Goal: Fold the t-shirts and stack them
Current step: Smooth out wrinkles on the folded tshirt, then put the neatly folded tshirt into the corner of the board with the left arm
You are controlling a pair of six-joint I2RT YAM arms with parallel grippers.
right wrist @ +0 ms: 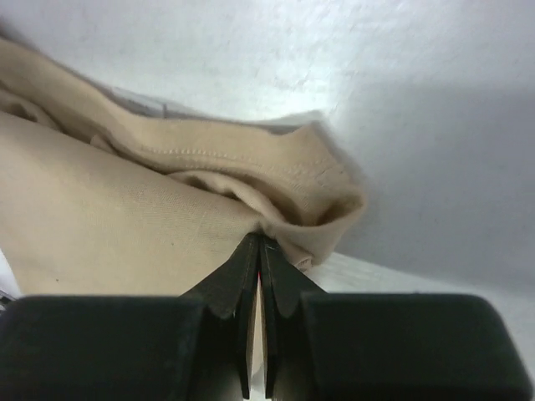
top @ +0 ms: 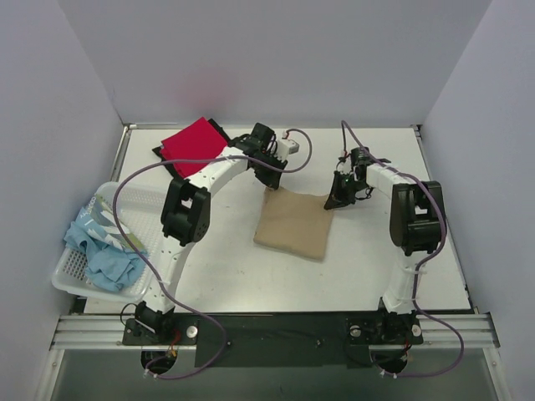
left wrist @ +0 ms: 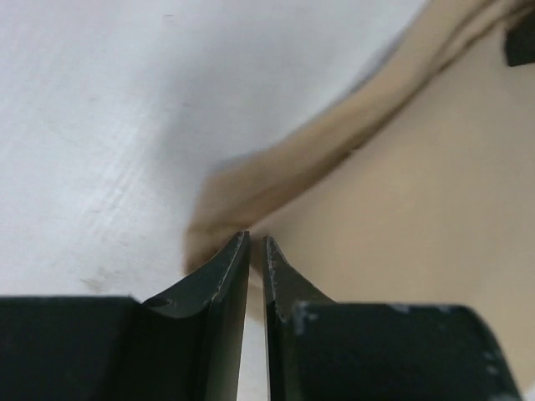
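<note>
Robotics lab cell: white table [top: 217, 271], plain white panels [top: 276, 58] around three sides; aluminium rail [top: 88, 334] with arm bases [top: 149, 320] at table's near edge.

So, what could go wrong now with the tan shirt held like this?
The left gripper seems to pinch only the very corner of the tan shirt, so the cloth may slip out. The right gripper bites bunched layers at its corner; lifting could undo the fold.

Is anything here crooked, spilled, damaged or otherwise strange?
Nothing is spilled or damaged. The tan shirt lies slanted, its far corners bunched where the left gripper and right gripper pinch them. The blue shirts sit crumpled in the basket, not folded.
</note>
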